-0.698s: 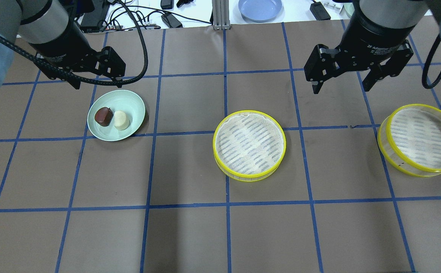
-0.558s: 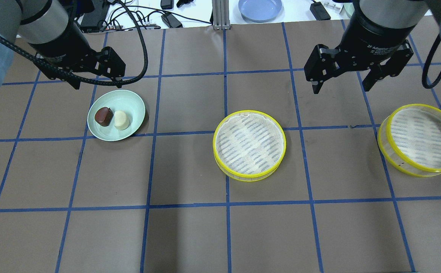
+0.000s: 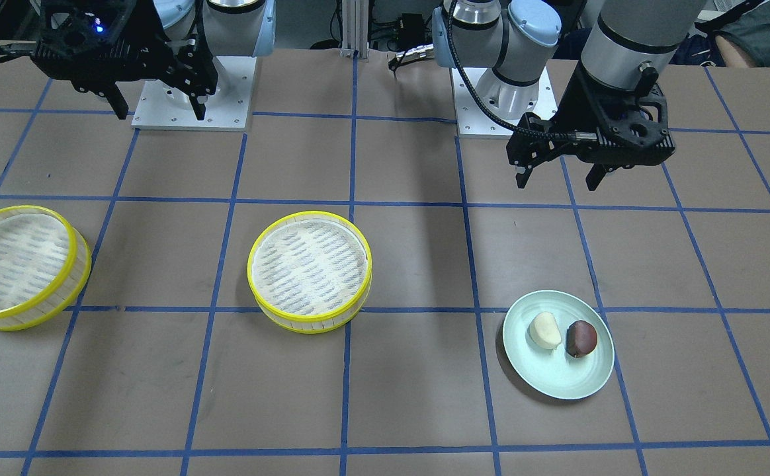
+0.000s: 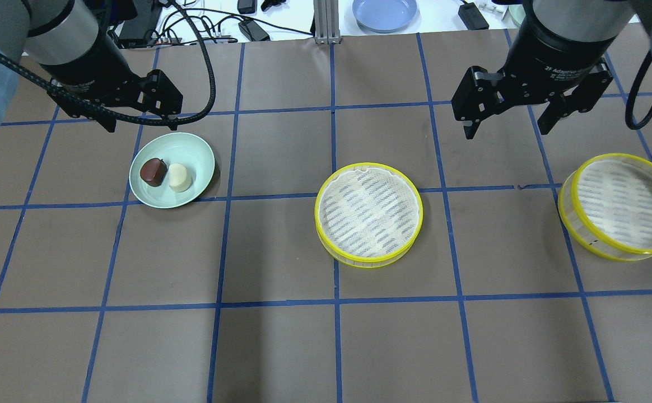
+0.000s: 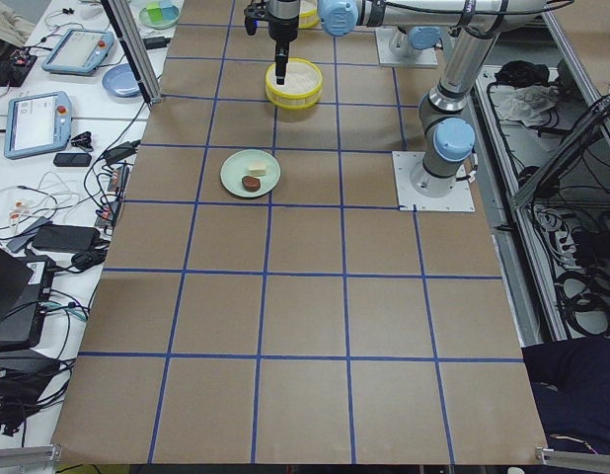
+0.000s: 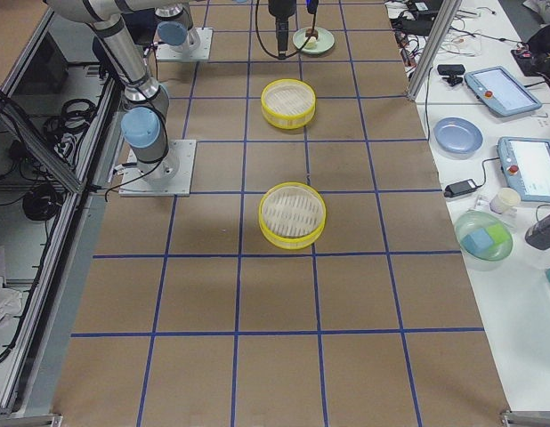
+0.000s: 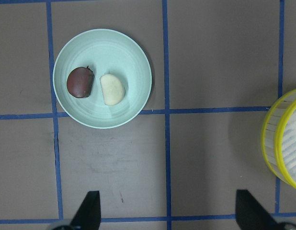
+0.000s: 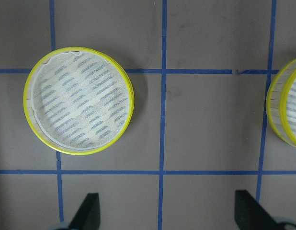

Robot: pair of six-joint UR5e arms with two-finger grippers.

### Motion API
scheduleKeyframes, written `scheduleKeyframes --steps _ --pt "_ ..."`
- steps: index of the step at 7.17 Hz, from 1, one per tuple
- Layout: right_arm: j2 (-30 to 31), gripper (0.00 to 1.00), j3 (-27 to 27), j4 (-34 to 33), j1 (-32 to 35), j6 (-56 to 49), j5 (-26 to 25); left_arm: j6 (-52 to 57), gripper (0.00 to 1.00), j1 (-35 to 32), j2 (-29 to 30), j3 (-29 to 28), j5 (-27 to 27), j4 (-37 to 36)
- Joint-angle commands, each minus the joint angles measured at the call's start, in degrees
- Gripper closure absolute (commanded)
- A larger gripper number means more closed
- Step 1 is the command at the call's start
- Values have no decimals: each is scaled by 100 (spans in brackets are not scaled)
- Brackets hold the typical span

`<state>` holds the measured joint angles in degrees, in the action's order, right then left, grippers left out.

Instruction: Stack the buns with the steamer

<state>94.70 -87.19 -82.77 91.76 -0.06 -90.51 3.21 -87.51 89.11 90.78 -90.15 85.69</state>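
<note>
A cream-white bun [image 4: 180,177] and a dark reddish-brown bun [image 4: 153,171] lie side by side on a pale green plate [image 4: 191,146] at the table's left. They also show in the left wrist view as the brown bun [image 7: 80,82] and the cream bun [image 7: 112,89]. One yellow-rimmed steamer tray [image 4: 368,212] sits mid-table, and a second tray [image 4: 623,204] sits at the right. My left gripper [image 4: 144,118] is open and empty, raised just behind the plate. My right gripper [image 4: 505,130] is open and empty, raised behind and between the two trays.
A blue plate [image 4: 385,12], cables [image 4: 191,28] and devices lie on the white bench beyond the table's far edge. The brown table carries a grid of blue tape. The arm bases [image 3: 190,99] stand at the robot's side.
Both grippers have stayed almost exactly in place. The buns, plate and trays have not moved.
</note>
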Motion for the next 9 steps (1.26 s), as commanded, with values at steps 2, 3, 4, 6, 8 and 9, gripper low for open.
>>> scheduleKeyframes --steps 2,3,4,6,8,9 --pt "-4 0 -79 50 -953 -1062 -376 13 0 23 114 1 41 1" --pt "-13 1 -210 67 -1446 -1719 -658 22 0 23 124 45 -2 1" --pt "-100 1 -385 7 -2112 -2605 -608 13 0 32 124 202 32 -69" --pt "-818 2 -693 -693 -3291 -4230 -537 22 0 180 124 300 41 -96" --pt "-1687 4 -703 -1676 -3962 -4887 -625 13 0 584 194 326 85 -114" --pt "-1970 8 -703 -2012 -4025 -5308 -617 4 0 690 429 361 77 -488"
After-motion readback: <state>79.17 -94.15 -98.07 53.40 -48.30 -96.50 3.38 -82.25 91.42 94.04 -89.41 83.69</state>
